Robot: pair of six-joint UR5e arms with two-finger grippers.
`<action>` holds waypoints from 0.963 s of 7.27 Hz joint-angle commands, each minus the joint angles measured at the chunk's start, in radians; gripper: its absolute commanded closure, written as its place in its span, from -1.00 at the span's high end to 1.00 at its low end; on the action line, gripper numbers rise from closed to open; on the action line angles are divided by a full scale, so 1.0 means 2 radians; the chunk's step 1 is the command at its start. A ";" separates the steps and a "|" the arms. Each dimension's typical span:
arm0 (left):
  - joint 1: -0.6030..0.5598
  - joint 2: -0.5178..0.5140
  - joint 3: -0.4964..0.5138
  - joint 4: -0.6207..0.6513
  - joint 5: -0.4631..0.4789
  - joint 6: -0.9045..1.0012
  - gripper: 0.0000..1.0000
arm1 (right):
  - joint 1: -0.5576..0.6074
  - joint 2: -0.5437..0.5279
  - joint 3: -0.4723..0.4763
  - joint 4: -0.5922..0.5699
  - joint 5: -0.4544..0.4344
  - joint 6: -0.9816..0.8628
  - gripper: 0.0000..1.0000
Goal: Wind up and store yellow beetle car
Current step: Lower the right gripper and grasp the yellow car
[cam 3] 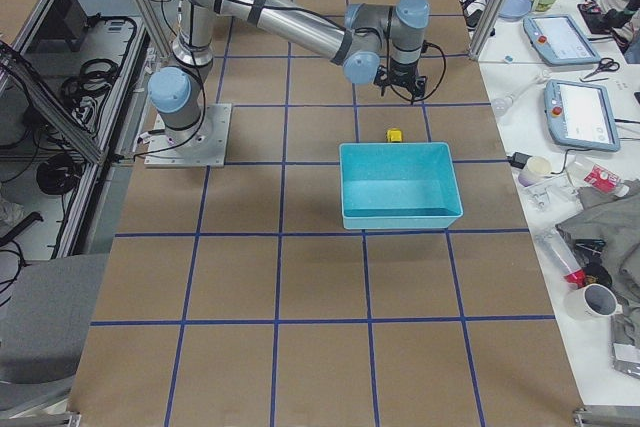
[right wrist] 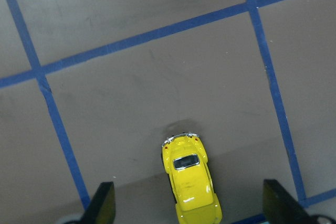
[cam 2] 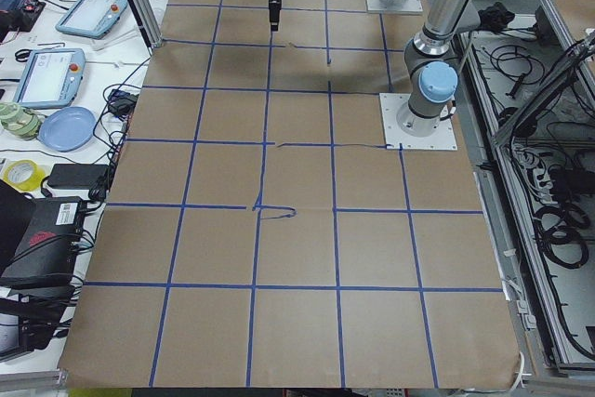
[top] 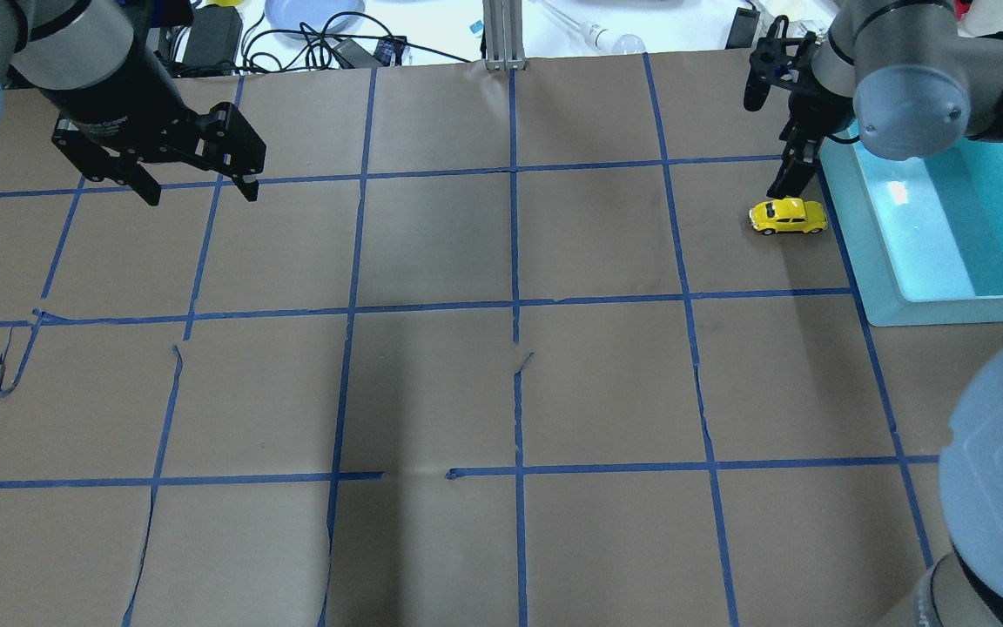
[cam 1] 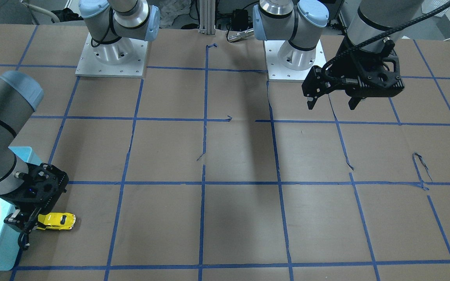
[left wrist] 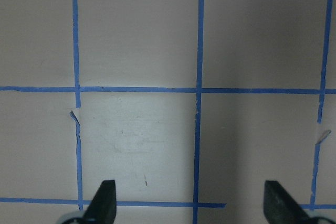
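Yellow beetle car (top: 787,216) sits just beside teal bin (top: 850,244); R claw (right wrist: 189,184) spread over it, L claw (top: 200,196) spread, well apart.

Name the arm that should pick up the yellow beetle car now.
Right. The right gripper is open at the yellow beetle car, which sits between its fingers in the wrist view. The left gripper hangs open far across the table.
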 commanded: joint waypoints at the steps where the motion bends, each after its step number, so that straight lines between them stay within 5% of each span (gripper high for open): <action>1: 0.001 0.002 -0.010 0.002 0.000 -0.001 1.00 | -0.018 0.038 0.003 -0.049 0.001 -0.105 1.00; 5: 0.002 0.002 -0.018 0.004 0.004 0.000 1.00 | -0.018 0.060 0.020 -0.061 0.006 -0.107 0.99; 6: 0.004 0.003 -0.018 0.005 0.001 0.000 1.00 | -0.018 0.060 0.022 -0.064 0.014 -0.110 0.25; 7: 0.004 0.003 -0.019 0.005 0.004 0.000 1.00 | -0.018 0.062 0.023 -0.065 0.015 -0.110 -0.13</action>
